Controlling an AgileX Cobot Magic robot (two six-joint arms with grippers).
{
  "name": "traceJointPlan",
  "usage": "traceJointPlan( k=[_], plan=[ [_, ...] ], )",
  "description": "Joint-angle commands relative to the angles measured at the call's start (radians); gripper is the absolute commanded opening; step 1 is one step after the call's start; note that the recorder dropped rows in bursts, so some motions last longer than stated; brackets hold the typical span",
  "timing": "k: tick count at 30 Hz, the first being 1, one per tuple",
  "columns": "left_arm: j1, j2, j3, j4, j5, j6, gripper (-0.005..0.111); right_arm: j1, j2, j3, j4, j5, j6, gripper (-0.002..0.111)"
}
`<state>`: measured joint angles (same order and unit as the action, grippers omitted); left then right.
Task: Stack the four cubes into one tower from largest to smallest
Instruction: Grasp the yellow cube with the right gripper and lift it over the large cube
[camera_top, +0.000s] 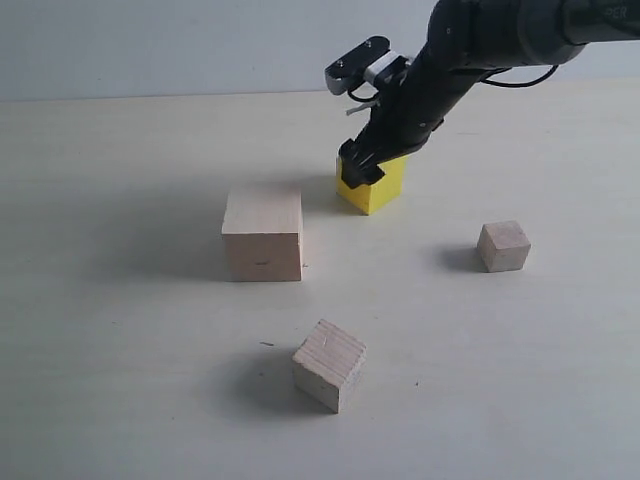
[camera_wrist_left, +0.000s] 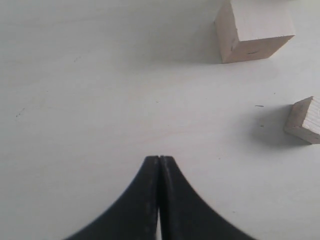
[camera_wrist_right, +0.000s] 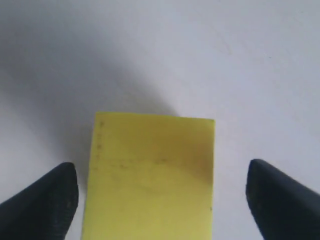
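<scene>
While all four cubes lie apart on the pale desk (camera_top: 120, 350), none is stacked on another. Seen from the exterior view, the large pale wood cube (camera_top: 262, 238) sits a little left of centre. From it, the bright yellow cube (camera_top: 380, 192) lies at about two o'clock, the small wood cube (camera_top: 503, 246) well away at three o'clock, and the medium wood cube (camera_top: 329, 365), with grain lines on its top and turned corner-on, at about five o'clock.

Reaching in from the upper right, the black right arm slants down so that the right end effector (camera_top: 358, 168) is at the yellow cube's top, on its ten o'clock corner. Its wrist view shows the jaws spread wide, one dark finger on each side of the yellow cube, with a strip of bare desk visible between each finger and the cube's sides. It is open and grips nothing.

Only its own wrist view shows the left end effector (camera_wrist_left: 159, 159). The two black fingers are pressed together, closed on nothing, above bare desk. That view also takes in the large wood cube and part of the medium wood cube, both well apart from the fingers.
</scene>
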<state>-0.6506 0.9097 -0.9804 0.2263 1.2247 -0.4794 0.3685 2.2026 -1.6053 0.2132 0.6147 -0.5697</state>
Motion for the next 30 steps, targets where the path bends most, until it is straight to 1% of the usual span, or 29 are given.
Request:
traceJointPlan(
  k=[1,5,8,14,18,20,23,25,29,30],
  plan=[
    [0.003,-0.006,0.005,-0.006,-0.004,0.006,0.001,-0.019,-0.001,-0.008,0.022,-0.002,0.024,0.064],
    [0.003,-0.006,0.005,-0.002,-0.004,0.005,0.001,-0.019,-0.001,-0.008,0.053,0.054,0.022,0.030],
    [0.003,-0.006,0.005,-0.002,-0.005,0.008,0.001,-0.019,-0.009,-0.008,0.061,0.085,0.011,0.001],
    [0.003,-0.006,0.005,-0.002,-0.011,0.008,0.001,-0.019,-0.084,-0.047,0.037,0.141,0.011,0.000],
    [0.003,-0.006,0.005,-0.002,-0.011,0.008,0.001,-0.019,-0.163,-0.106,0.028,0.257,0.004,0.000],
    [0.003,-0.008,0.005,-0.002,-0.011,0.013,0.001,-0.019,-0.203,-0.123,0.055,0.315,-0.064,0.000],
    [0.003,-0.008,0.005,-0.002,-0.011,0.045,0.001,-0.019,-0.253,-0.123,0.161,0.371,-0.252,0.000],
    [0.003,-0.008,0.005,-0.002,-0.011,0.054,0.001,-0.019,-0.276,-0.123,0.256,0.424,-0.413,0.000],
    [0.003,-0.008,0.005,-0.004,-0.011,0.054,0.001,-0.019,-0.291,-0.123,0.445,0.588,-0.736,0.000],
    [0.003,-0.008,0.005,-0.006,-0.011,0.057,0.001,-0.019,-0.291,-0.123,0.482,0.606,-0.806,0.000]
  ],
)
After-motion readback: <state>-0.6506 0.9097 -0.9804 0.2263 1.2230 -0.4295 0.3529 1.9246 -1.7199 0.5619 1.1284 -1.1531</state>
